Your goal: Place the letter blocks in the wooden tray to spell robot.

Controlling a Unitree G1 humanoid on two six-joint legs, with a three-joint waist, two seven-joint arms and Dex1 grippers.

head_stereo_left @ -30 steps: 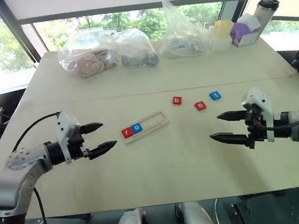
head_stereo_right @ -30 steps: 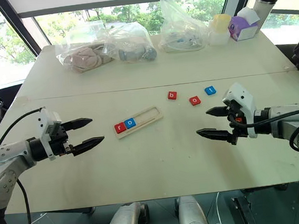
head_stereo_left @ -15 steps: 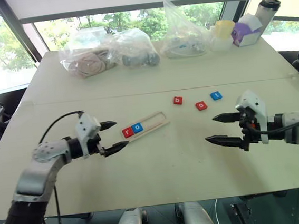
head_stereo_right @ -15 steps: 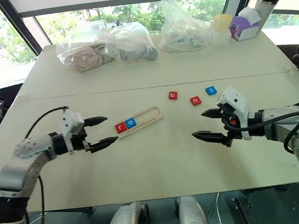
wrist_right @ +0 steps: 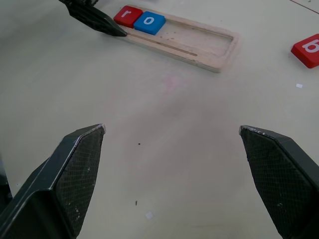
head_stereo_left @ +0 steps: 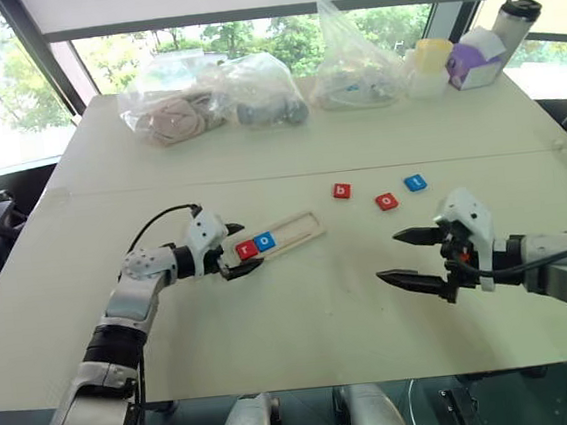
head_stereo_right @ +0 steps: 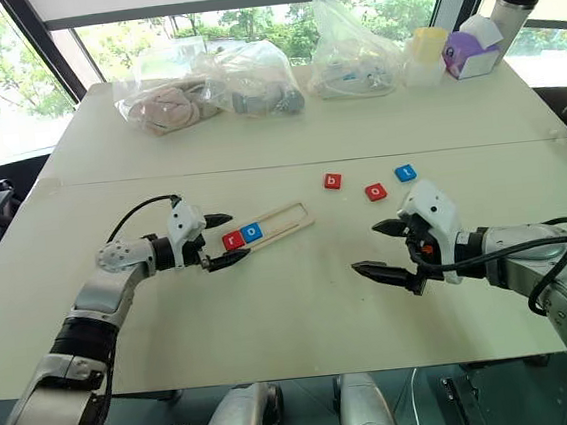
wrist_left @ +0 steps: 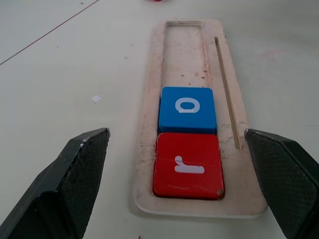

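The wooden tray (head_stereo_left: 278, 238), left of centre, holds red r (wrist_left: 188, 167) and blue o (wrist_left: 187, 108); red b (head_stereo_left: 342, 191), red o (head_stereo_left: 387, 201) and blue t (head_stereo_left: 415, 183), far right, look light, stiff and smooth: grip opposite edges; left gripper (head_stereo_left: 239, 249) straddles the tray's end, jaws apart, right gripper (head_stereo_left: 408, 257) likewise apart, empty.

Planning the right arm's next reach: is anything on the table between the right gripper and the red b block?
Nothing visible. Bare table lies between the open right gripper and the b block; the red o block sits off to the side.
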